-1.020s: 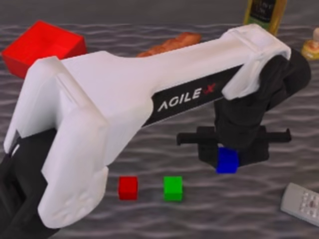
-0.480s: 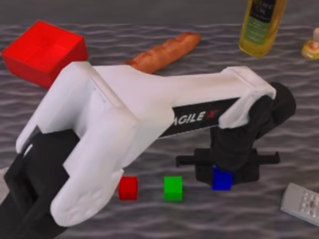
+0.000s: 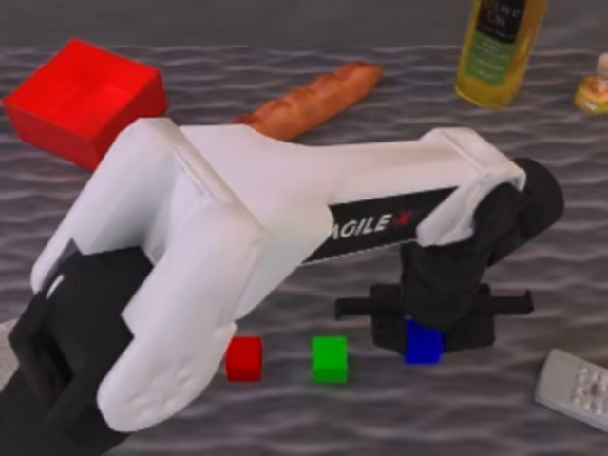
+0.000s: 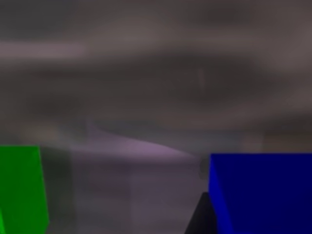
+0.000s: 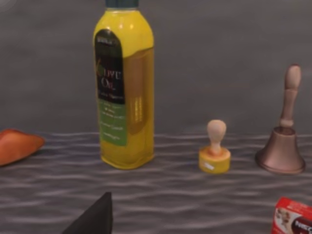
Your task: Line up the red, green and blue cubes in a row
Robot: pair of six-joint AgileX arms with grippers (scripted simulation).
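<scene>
Left gripper [image 3: 425, 334] seemingly gripping blue cube [image 3: 423, 342], sitting right of green cube [image 3: 330, 359] and red cube [image 3: 244, 358]; right gripper's claw state: can't tell.

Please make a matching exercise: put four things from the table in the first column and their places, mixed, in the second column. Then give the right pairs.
1. blue cube
2. red box
3. remote control
4. olive oil bottle

A. far left corner
B. near right edge
C. far right side
D. between the left gripper's jaws, right of the green cube

Pairs: 1-D, 2-A, 3-B, 4-C
</scene>
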